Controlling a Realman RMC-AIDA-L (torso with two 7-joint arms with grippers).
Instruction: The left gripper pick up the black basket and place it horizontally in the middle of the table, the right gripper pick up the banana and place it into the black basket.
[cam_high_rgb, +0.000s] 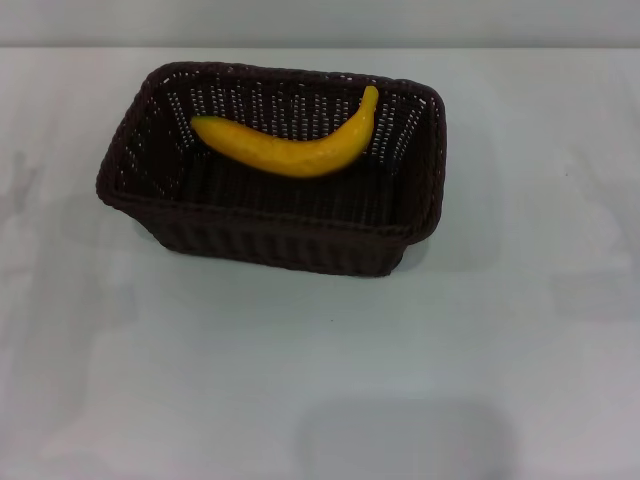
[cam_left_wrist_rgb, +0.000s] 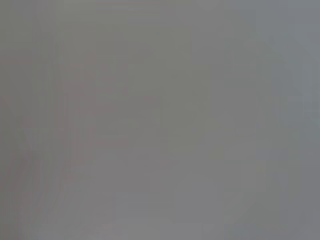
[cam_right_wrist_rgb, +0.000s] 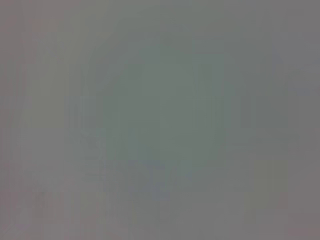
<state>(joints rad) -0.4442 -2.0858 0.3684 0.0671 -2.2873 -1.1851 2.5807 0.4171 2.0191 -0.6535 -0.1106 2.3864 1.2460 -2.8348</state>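
basket (cam_high_rgb: 270, 235): long side across, mid-table (cam_high_rgb: 320, 380), slightly far-left
banana (cam_high_rgb: 290, 148): inside basket, leaning on far wall
grippers: neither in view; spread or pressed together, can't tell
step: looks complete; keep arms clear

Yellow banana (cam_high_rgb: 290, 148), dark woven basket (cam_high_rgb: 270, 235), white table (cam_high_rgb: 320, 360)

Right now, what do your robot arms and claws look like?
None of these pictures shows them. The head view has only the black basket with the banana inside, on the white table. Both wrist views are plain grey, with no fingers, cables or markings, so I cannot describe their colours or shapes.
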